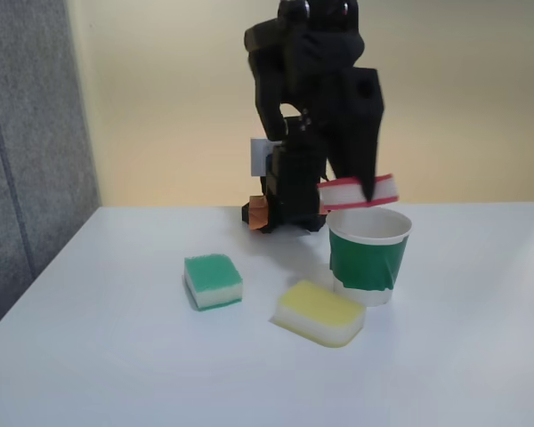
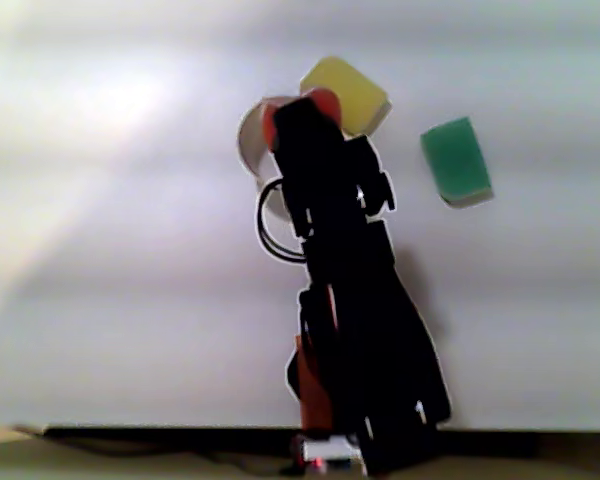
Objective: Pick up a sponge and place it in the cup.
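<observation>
The sponge [image 1: 351, 191], red on top and bottom with a white middle, hangs level just above the rim of the cup [image 1: 368, 259]. My black gripper [image 1: 367, 190] is shut on it from above. The cup is green-walled with a white rim and stands upright on the white table. In the other view, the arm covers most of the cup [image 2: 248, 135]; red bits of the sponge [image 2: 268, 122] show at the gripper's tip over the cup's mouth.
A green-topped sponge [image 1: 213, 280] [image 2: 457, 161] lies left of the cup in the fixed view. A larger yellow sponge [image 1: 321, 312] [image 2: 346, 92] lies just in front of the cup. The arm's base [image 1: 285, 200] stands behind them. A grey panel [image 1: 27, 133] lines the left side.
</observation>
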Controlling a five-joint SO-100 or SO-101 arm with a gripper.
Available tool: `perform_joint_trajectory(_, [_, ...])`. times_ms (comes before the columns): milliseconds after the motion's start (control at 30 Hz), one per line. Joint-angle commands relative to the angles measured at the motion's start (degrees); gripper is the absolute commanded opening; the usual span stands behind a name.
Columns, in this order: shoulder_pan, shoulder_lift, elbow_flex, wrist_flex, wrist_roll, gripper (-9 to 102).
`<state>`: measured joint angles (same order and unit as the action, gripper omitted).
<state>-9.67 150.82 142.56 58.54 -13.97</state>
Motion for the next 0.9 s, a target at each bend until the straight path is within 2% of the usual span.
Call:
perform_joint_trajectory(0, [-2.20,3.87,1.23,1.58,-1.49,0])
perform_joint_trajectory(100, [-2.90,4.48,1.32,2.90,-2.29,1])
perform_joint_trajectory(433, [-3.52,0.26,-4.39,6.33,-2.99,19])
perform_joint_trajectory(867, [-4.75,-11.16,-17.40,9.84,-4.22,22])
